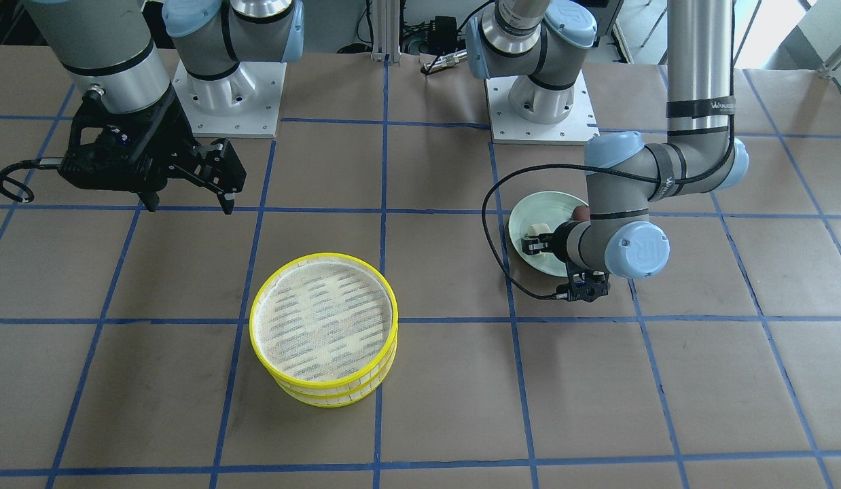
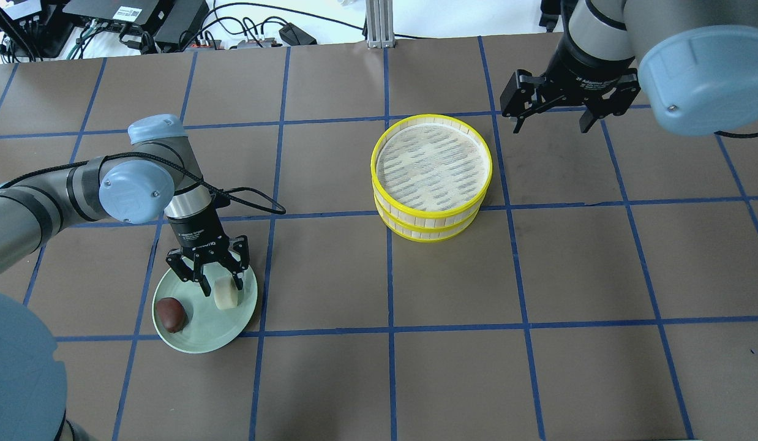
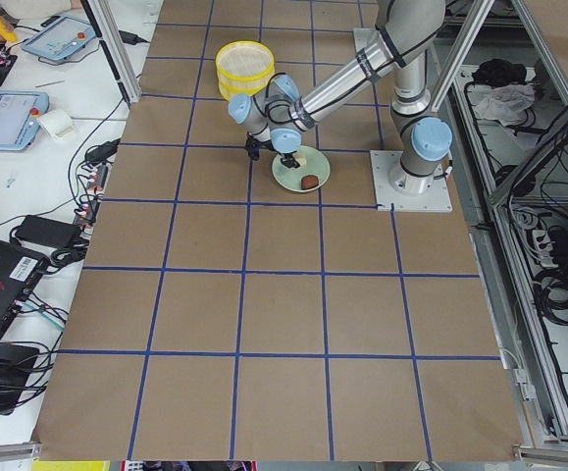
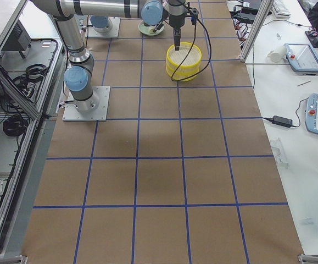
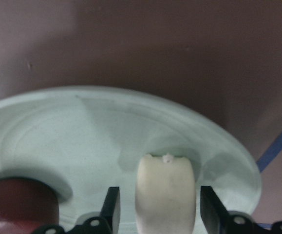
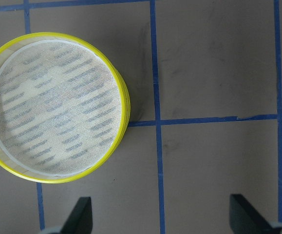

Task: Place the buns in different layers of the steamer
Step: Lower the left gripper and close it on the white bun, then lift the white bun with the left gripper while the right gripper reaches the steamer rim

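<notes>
The cream-white bun and the reddish-brown bun lie on a pale green plate. My left gripper is down on the plate, open, with one finger on each side of the white bun. In the left wrist view the white bun sits between the fingers with small gaps on both sides, and the brown bun is at the lower left. The two yellow-rimmed steamer trays are stacked and empty at mid-table. My right gripper hangs open and empty above the table beside the stack.
The table is brown paper with a grid of blue tape lines. The stack also shows in the right wrist view, with bare table to its right. The left arm's black cable loops beside the plate. Both arm bases stand at the robot's edge.
</notes>
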`<state>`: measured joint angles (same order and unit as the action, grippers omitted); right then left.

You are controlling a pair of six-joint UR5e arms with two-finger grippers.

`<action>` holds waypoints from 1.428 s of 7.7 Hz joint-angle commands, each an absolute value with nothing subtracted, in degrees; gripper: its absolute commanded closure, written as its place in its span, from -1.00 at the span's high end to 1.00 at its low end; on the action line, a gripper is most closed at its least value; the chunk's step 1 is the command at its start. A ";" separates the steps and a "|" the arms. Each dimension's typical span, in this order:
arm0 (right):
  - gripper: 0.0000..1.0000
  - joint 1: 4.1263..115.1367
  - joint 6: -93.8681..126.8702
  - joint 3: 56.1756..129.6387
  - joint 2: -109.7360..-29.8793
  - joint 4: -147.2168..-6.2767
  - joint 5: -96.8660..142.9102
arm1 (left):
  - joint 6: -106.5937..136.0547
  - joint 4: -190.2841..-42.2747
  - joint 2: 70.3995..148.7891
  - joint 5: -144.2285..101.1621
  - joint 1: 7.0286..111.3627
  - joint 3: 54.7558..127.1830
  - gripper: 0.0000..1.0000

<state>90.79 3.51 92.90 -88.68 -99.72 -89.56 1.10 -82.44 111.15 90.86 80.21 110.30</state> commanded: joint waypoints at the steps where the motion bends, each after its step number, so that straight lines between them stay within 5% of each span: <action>1: 1.00 90.79 3.51 92.90 -88.68 -99.75 -89.47 | 1.05 -82.44 111.18 91.23 80.16 110.13 -0.99; 8: 1.00 92.10 3.52 95.17 -77.19 -115.44 -88.17 | 4.39 -93.42 100.20 91.40 80.07 92.40 -0.91; 11: 1.00 92.55 3.52 97.12 -71.11 -120.85 -86.57 | 4.57 -92.38 99.49 91.68 80.33 91.76 -1.00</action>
<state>92.40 3.58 96.14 -74.10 -118.39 -86.99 4.42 -92.98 99.81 92.14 80.01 92.24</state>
